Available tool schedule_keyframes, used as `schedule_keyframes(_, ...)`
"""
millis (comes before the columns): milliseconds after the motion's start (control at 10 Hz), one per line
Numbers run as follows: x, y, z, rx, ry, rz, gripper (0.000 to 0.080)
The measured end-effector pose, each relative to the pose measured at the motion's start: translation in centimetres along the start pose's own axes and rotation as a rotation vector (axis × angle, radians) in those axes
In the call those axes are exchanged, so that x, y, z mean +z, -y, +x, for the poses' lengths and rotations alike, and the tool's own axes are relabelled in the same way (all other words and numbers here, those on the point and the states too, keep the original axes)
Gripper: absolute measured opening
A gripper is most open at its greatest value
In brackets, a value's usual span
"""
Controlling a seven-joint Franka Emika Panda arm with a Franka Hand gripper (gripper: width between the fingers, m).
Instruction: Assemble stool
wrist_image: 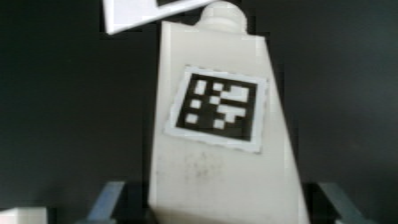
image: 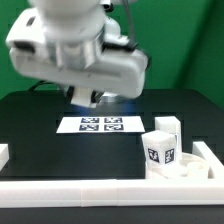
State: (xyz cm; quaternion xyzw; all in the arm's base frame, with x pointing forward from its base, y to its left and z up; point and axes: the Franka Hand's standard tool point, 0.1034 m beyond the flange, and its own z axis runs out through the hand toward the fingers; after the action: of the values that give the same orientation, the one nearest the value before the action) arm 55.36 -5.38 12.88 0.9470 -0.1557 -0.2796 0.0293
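In the wrist view a white stool leg (wrist_image: 217, 120), tapered with a knob at its far end and a black-and-white tag on its face, fills the middle. My gripper (wrist_image: 219, 203) is shut on its near end, with one finger (wrist_image: 112, 200) against each side. In the exterior view the arm's white body (image: 75, 50) hangs over the table's back half and hides most of the held leg. Two more white tagged stool parts (image: 158, 152) stand upright at the exterior view's right, on a low white piece (image: 180, 168) that may be the seat.
The marker board (image: 100, 124) lies flat on the black table under the arm. A long white rail (image: 100, 190) runs along the front edge, and another rail (image: 212, 155) along the exterior view's right. A small white block (image: 4, 154) sits at the left edge.
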Motion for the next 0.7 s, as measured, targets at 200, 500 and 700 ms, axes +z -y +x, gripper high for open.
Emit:
schedule_keyframes(200, 0.0, 0.4, 0.9, -0.008, -0.142, 0.026, 0.0327)
schedule_keyframes(500, -1.1, 2.4, 0.5, 0.005, -0.347, 0.077, 0.0327)
schedule_keyframes(700, -3.6, 4.9, -1.0, -0.001, -0.478, 0.121, 0.0327)
